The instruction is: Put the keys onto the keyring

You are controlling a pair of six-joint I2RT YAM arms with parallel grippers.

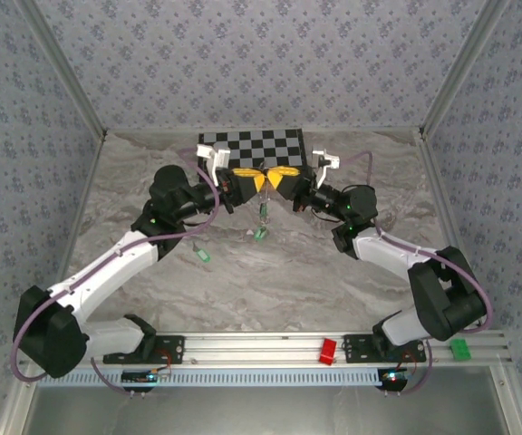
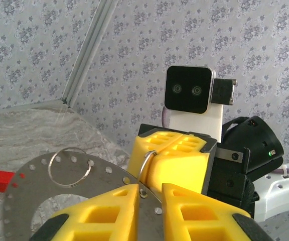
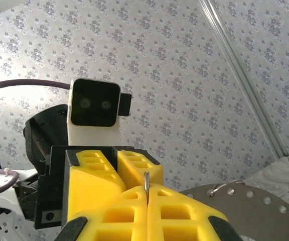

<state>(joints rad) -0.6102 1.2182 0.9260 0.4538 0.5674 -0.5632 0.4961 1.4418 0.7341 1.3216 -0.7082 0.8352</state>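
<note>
Three tiny green-headed, silver-shafted keys [image 1: 261, 233]: two dangle beneath my meeting grippers, the other lies on the marble table [image 1: 333, 281]. Right gripper [image 3: 146, 193] pinches the thin grey metal keyring [image 3: 146, 178]. Left gripper [image 2: 150, 193] is narrowly parted; I cannot tell its grip.

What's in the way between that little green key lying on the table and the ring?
Nothing visible. The key lies on the bare table beside the left arm. The keyring is held in the right claw, with the left claw at it.

Left claw [image 2: 151, 190] and right claw [image 3: 147, 193] raised, tip to tip; right pinched closed.
</note>
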